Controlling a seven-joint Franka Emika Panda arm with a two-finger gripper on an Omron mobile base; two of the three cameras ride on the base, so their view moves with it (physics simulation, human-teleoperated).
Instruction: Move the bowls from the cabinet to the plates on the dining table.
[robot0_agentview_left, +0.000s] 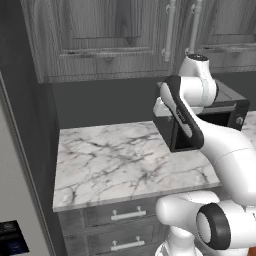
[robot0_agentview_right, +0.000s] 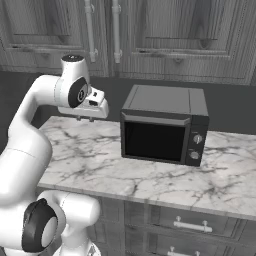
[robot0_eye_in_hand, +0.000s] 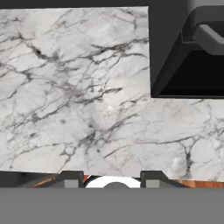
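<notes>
The grey wood-grain cabinet (robot0_agentview_left: 100, 35) (robot0_agentview_right: 175, 35) hangs above the counter with its panelled doors closed. Its long silver bar handles (robot0_agentview_left: 171, 30) (robot0_agentview_right: 90, 30) meet at the centre seam. The bowls are hidden, and the plates and the dining table are out of view. My gripper (robot0_agentview_right: 86, 119) (robot0_eye_in_hand: 112, 178) hovers above the marble counter, left of the microwave, and points down at the countertop. Its fingertips (robot0_eye_in_hand: 71, 178) stand wide apart, open, with nothing between them.
A black microwave (robot0_agentview_right: 162, 130) (robot0_agentview_left: 210, 120) (robot0_eye_in_hand: 192, 52) sits on the white marble counter (robot0_agentview_left: 110, 160) (robot0_agentview_right: 150, 185) (robot0_eye_in_hand: 78, 87) with its door closed. Grey drawers with small handles (robot0_agentview_left: 127, 215) run below the counter. A tall pale appliance side (robot0_agentview_left: 15, 190) stands at the left.
</notes>
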